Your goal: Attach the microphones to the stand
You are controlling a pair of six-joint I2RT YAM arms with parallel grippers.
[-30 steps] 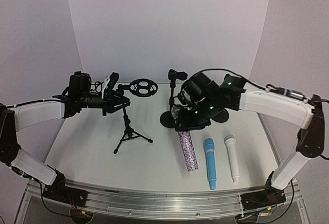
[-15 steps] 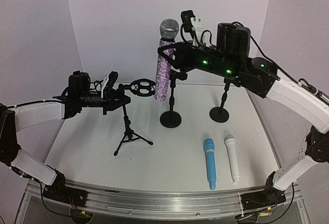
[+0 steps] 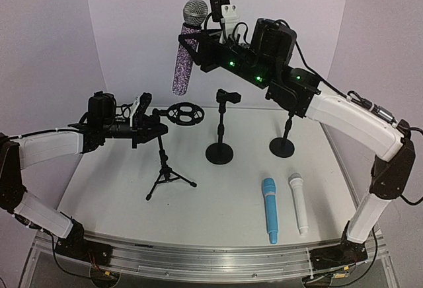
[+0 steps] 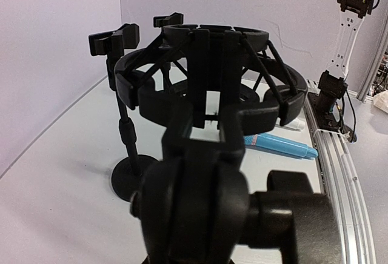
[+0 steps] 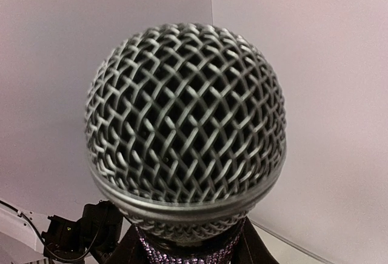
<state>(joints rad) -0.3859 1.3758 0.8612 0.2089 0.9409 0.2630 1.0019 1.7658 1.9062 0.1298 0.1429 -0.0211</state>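
One glittery microphone, clenched by the right gripper, needs lowering into the ring mount on the stand that the left gripper pinches.

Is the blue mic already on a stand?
No, the blue mic lies flat on the table beside the white mic, apart from every stand.
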